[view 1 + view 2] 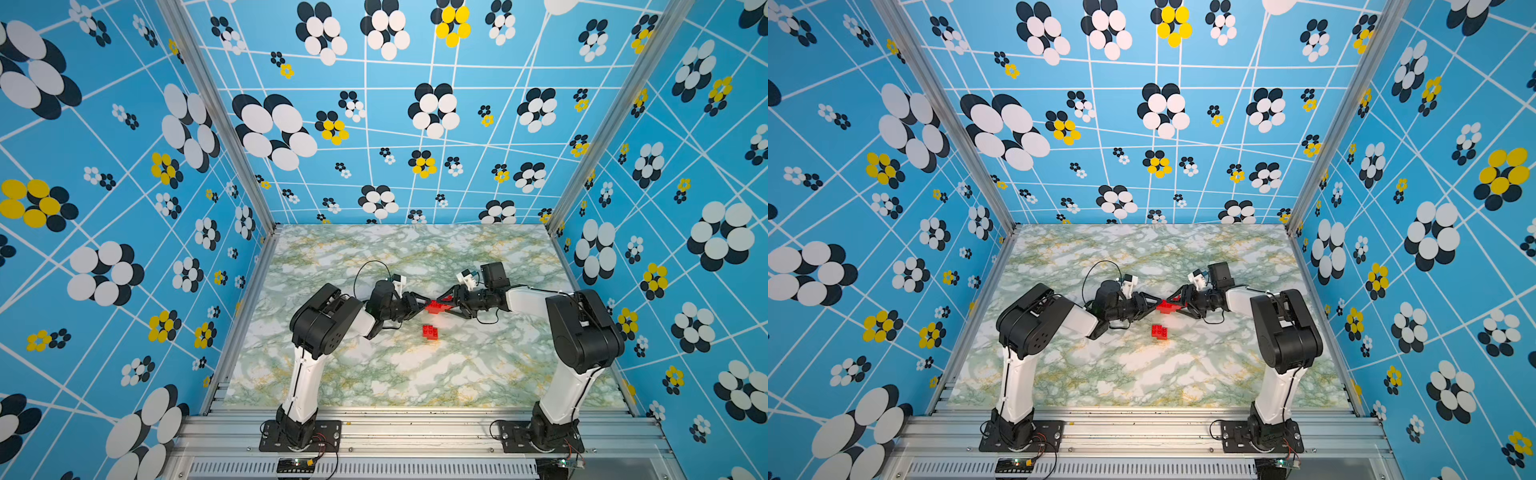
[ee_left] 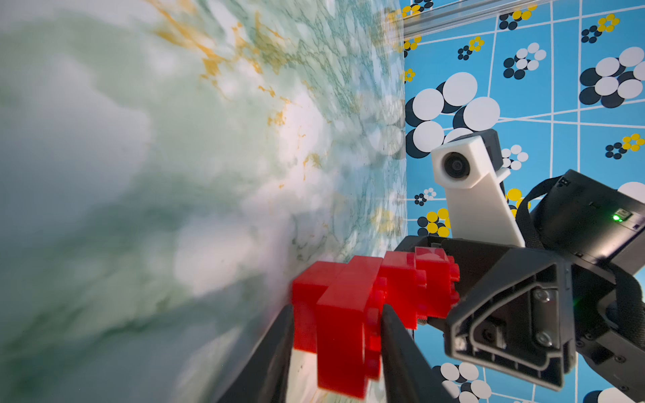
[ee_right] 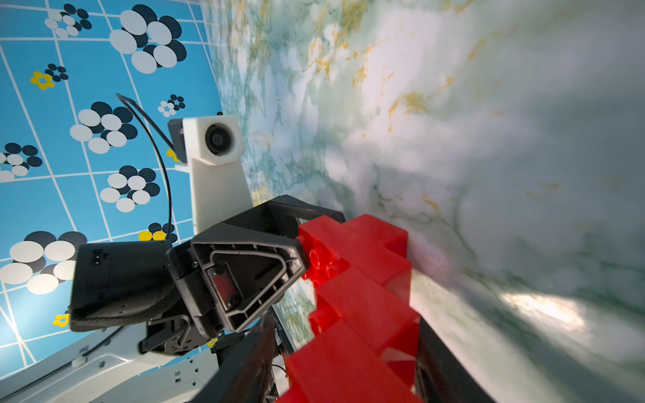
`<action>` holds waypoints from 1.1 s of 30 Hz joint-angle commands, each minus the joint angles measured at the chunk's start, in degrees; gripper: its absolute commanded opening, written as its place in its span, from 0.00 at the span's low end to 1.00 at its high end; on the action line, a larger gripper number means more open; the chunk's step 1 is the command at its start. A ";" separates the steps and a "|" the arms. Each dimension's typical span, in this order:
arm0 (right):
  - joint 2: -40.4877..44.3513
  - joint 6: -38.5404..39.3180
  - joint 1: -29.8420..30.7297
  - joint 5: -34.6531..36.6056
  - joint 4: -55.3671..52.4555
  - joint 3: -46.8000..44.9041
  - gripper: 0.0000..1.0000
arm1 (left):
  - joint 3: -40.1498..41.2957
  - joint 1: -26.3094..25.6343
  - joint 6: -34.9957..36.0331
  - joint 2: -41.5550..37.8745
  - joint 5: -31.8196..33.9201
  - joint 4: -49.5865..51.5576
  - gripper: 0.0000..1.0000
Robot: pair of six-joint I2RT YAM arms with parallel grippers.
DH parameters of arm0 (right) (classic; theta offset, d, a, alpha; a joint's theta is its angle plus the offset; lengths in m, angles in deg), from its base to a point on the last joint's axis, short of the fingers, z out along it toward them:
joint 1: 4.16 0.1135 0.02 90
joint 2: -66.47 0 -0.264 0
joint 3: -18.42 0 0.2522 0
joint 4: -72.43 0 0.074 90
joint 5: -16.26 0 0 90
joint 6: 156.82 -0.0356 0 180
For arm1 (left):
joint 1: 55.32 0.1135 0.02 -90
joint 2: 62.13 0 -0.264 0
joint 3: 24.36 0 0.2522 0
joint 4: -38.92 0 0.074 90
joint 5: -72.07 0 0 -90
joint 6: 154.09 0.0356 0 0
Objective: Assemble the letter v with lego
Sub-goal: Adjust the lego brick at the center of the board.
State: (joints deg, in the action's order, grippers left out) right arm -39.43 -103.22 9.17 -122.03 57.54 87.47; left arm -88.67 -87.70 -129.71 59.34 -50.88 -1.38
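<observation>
As my end effectors meet over the bench (image 1: 374, 374), the left (image 2: 336, 308) grips one end of the lego stair (image 1: 436, 306) narrowly; the right (image 3: 343, 331) straddles the other, hold unclear. I judge an arm half-built; next, the loose bricks (image 1: 429, 331) nearby need pressing on.

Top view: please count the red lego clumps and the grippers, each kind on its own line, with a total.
Lego clumps: 2 (far clump, near clump)
Grippers: 2 (left gripper, right gripper)
Total: 4
</observation>
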 commanded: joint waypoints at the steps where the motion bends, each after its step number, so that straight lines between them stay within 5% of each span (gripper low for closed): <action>1: 1.13 2.21 0.30 0.92 -3.09 1.51 0.58 | 0.71 0.12 0.06 0.66 -0.10 -1.40 0.42; 25: 1.67 5.45 0.82 1.86 -8.63 4.13 0.57 | 5.60 3.65 3.64 -5.58 -0.62 0.71 0.58; 29: 1.62 5.79 0.92 1.99 -9.22 4.50 0.57 | 7.95 4.87 8.69 -10.54 -2.27 5.63 0.66; 33: 1.92 6.34 0.92 2.22 -10.37 5.00 0.57 | 7.94 3.43 22.50 -17.46 -5.35 18.23 0.67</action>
State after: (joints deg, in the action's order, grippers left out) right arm -39.02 -98.52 9.69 -120.72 49.63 90.86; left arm -81.02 -83.15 -119.40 46.86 -52.76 7.32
